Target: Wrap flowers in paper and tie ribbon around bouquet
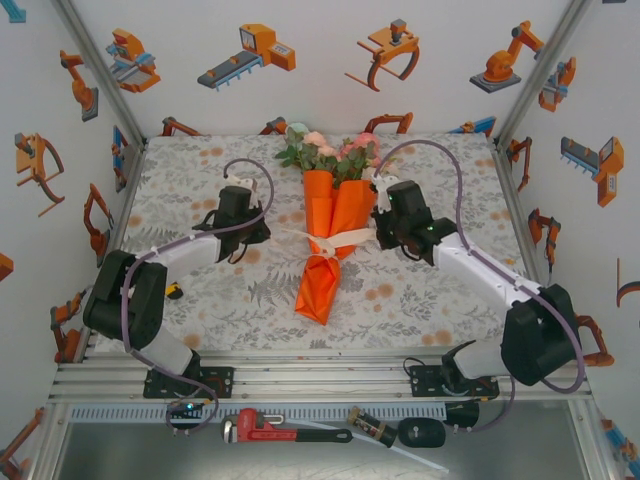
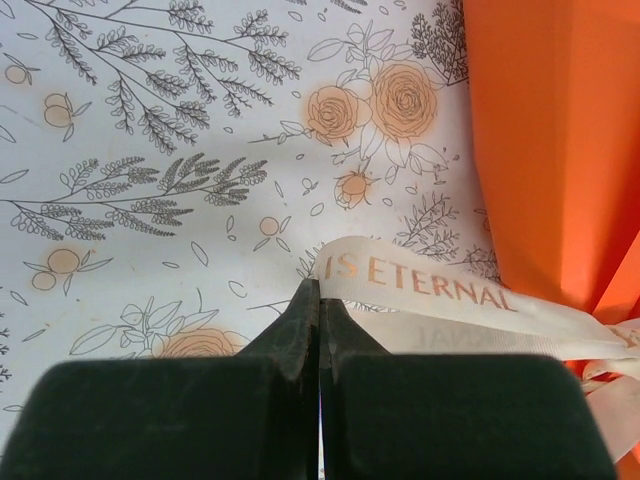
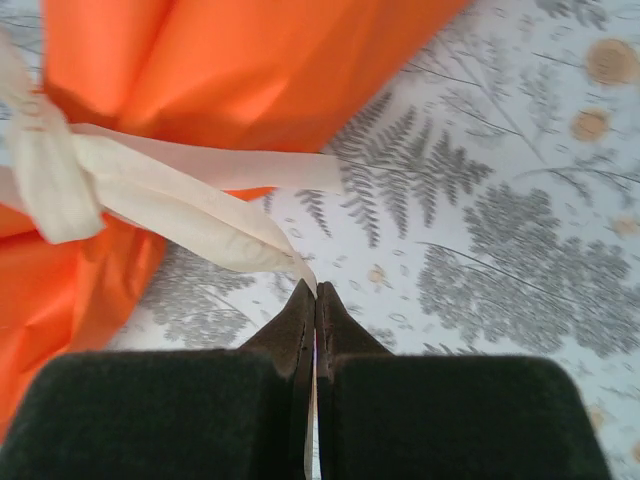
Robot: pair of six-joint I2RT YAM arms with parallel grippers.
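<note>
The right gripper (image 3: 316, 292) and left gripper (image 2: 320, 287) are each being pressed shut on the ribbon (image 3: 200, 225); pulled unevenly, the bouquet (image 1: 335, 205) risks being dragged sideways.

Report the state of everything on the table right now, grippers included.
paper: folded into a cone, lying on the tablecloth.
flowers: wrapped, blooms sticking out of the paper's wide end.
ribbon: knotted around the paper, one part in each gripper.
left gripper: shut on the ribbon.
right gripper: shut on the ribbon.
</note>
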